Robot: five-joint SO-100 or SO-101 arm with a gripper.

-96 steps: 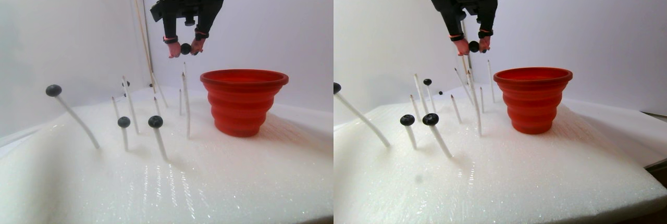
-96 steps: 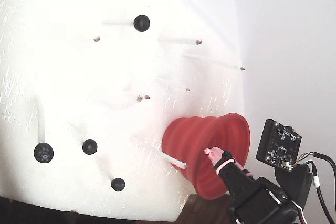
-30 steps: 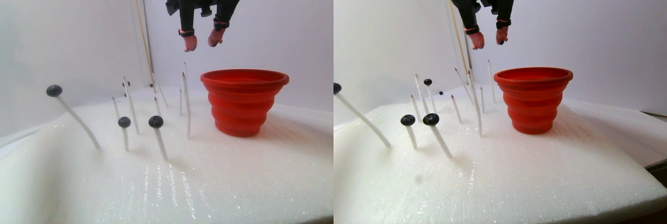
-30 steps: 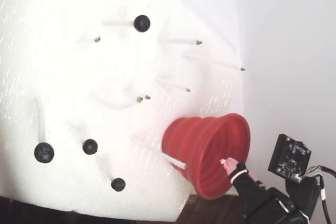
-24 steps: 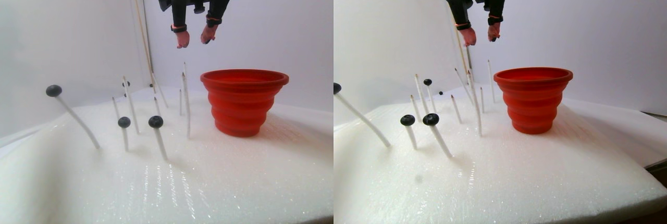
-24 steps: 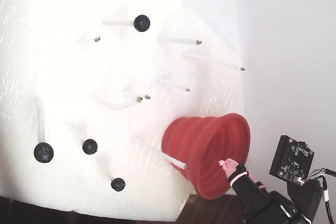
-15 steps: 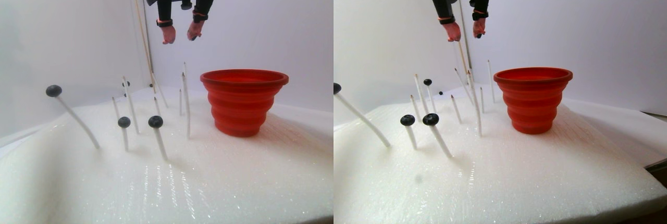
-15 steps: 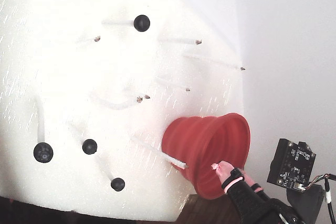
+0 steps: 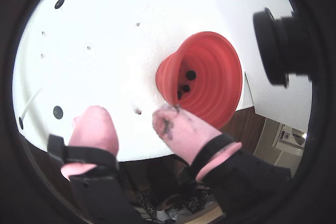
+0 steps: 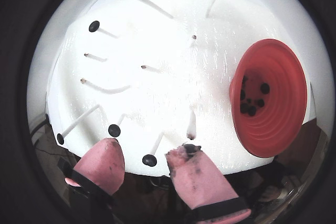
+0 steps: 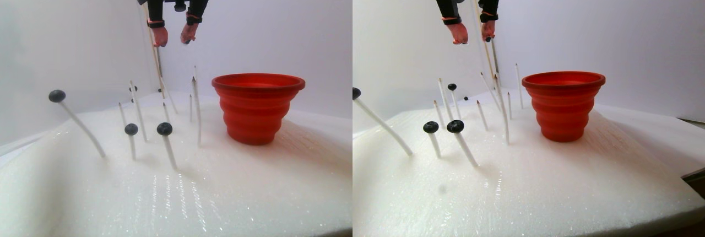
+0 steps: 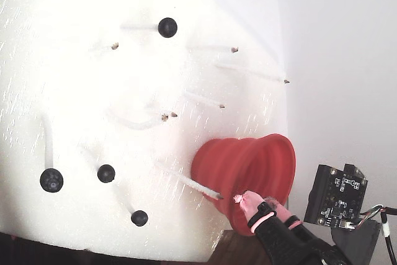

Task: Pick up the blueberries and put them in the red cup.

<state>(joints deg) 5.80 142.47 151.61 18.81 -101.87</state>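
Observation:
The red cup (image 11: 258, 107) stands upright on the white foam; both wrist views show several blueberries (image 10: 252, 100) lying in its bottom (image 9: 190, 75). Other blueberries sit on the tips of white sticks: three at the left of the stereo pair view (image 11: 164, 128), several in the fixed view (image 12: 106, 173). My gripper (image 11: 172, 34) hangs high above the foam, left of the cup, open with nothing between its pink fingertips (image 10: 105, 161). In a wrist view one stick-top blueberry (image 10: 149, 160) shows far below the gap. In the fixed view the gripper (image 12: 255, 200) overlaps the cup's (image 12: 248, 166) rim.
Several bare white sticks (image 11: 196, 110) with brown tips stand in the foam pad (image 11: 220, 193) between the cup and the berry sticks. A black circuit board (image 12: 338, 193) rides on the arm. The foam's edge (image 12: 186, 256) drops to a dark table.
3.2 s ago the gripper held a blueberry left of the cup's rim. By 1.0 s ago it was open and empty beside the cup; since then it has moved left and slightly up.

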